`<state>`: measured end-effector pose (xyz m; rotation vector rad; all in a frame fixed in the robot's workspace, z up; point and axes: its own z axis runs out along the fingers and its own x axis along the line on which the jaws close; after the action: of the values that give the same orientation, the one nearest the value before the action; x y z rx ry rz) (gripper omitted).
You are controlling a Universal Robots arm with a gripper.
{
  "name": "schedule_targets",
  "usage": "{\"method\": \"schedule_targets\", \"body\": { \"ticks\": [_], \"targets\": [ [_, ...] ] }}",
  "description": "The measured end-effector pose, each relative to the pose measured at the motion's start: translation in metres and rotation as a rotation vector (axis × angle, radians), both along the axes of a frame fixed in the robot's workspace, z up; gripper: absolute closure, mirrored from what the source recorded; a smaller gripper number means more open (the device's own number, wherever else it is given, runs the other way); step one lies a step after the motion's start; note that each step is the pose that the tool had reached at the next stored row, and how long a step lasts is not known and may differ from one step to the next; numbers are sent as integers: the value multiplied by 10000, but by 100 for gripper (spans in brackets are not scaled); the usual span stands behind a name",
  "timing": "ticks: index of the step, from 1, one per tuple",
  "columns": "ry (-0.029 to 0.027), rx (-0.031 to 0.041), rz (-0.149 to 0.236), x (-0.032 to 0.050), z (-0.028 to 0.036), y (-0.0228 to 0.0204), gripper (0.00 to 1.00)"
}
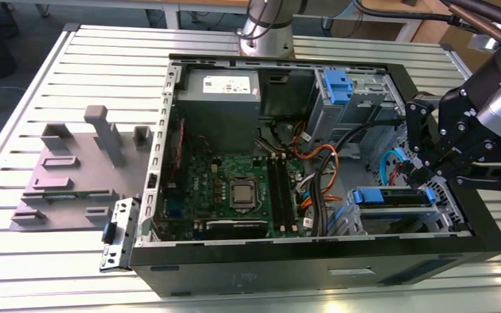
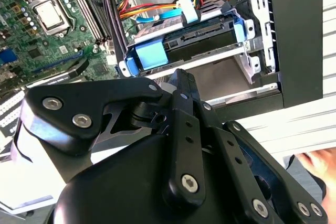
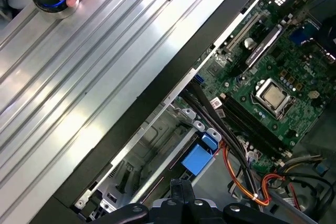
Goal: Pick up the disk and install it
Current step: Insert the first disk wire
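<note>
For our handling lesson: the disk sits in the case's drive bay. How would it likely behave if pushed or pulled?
The disk looks like a rigid metal-cased block, so it is probably stiff and heavy for its size. Seated between bay rails, it should slide rather than tip. Its blue handle seems thinner and likelier to flex.

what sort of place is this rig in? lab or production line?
Probably a robotics lab bench: an open PC case sits on a slotted aluminium table, a grey fixture block lies beside it, and the arm's base stands behind the case.
</note>
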<state>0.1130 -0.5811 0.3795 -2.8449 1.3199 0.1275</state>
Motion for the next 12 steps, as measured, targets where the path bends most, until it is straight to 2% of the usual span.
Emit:
{"method": "schedule_targets", "body": {
  "ticks": [12],
  "targets": [
    [0,0,179,0,-1,0,89]
  ]
}}
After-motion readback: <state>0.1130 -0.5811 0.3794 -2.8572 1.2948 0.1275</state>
